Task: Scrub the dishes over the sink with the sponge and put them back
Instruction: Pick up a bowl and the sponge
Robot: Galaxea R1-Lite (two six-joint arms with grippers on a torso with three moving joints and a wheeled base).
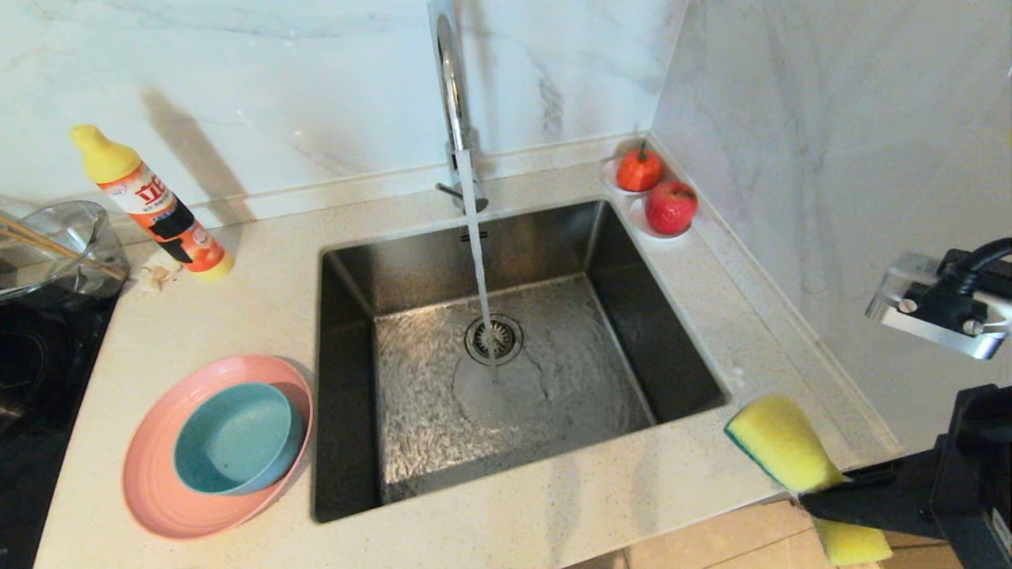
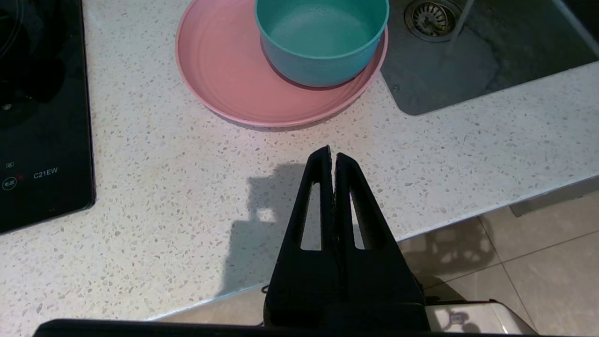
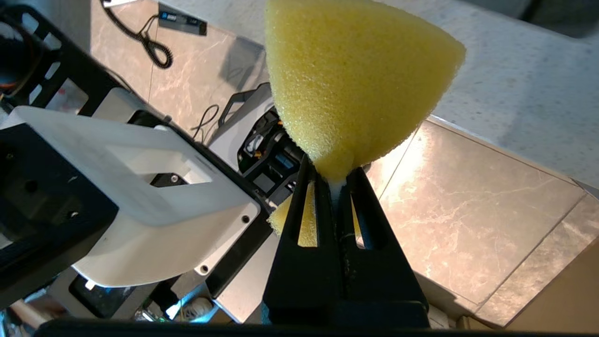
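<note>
- Dishes sit stacked on the counter at the sink's nine o'clock: teal bowl [image 1: 237, 438] nested in the pink plate [image 1: 170, 490], pushed toward the plate's sink-side rim.
- Sink [image 1: 348, 379] takes the middle of the head view, water running from the tap [image 1: 452, 95] onto the floor of the basin just beside the drain strainer [image 1: 494, 338].
- Around it: a detergent bottle [image 1: 154, 207] leaning at ten o'clock, a clear glass bowl [image 1: 55, 245] over the black cooktop [image 1: 39, 356] at far nine o'clock, and two red fruits [image 1: 656, 194] on small white saucers tucked in the corner at one o'clock.
- Room to move: marble walls close off twelve and three o'clock; the counter strip at three o'clock is narrow, the front strip at six o'clock is bare, and beyond its edge is tiled floor.
- Right gripper [image 3: 334, 180] hangs off the counter's front corner at about four o'clock, fingers clamped tight on the sponge [image 1: 783, 442], pinching its waist so both yellow ends flare out, green side showing along one edge.
- Left gripper [image 2: 333, 154] is parked above the counter's front edge near the plate, fingers pressed together with nothing between them.
</note>
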